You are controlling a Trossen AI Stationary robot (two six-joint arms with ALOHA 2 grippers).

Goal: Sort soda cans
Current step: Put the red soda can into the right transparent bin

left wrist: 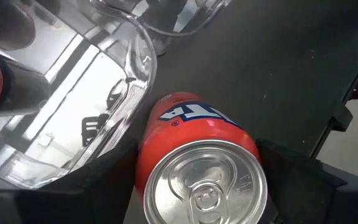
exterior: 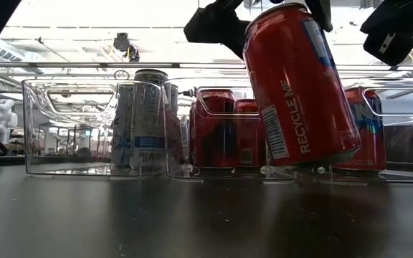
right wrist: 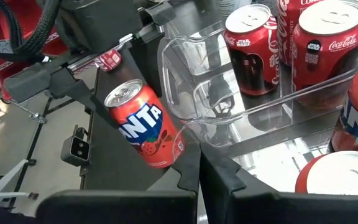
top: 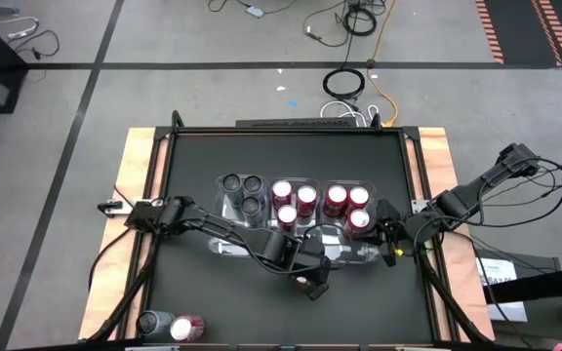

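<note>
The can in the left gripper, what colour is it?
Red with a silver top, the can in the left gripper; best in the right wrist view.

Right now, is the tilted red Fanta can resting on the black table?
Apart. The low view shows the red Fanta can hanging tilted in the left gripper, with clear space between its bottom edge and the black table.

overhead, table-level, two close wrist views

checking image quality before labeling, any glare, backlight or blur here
Low view: bright ceiling lights behind the clear trays backlight the scene; the near red can stays readable. Left wrist view: glare streaks on the tray wall; can top sharp. Right wrist view: reflections on the tray rim. High view: even light.
</note>
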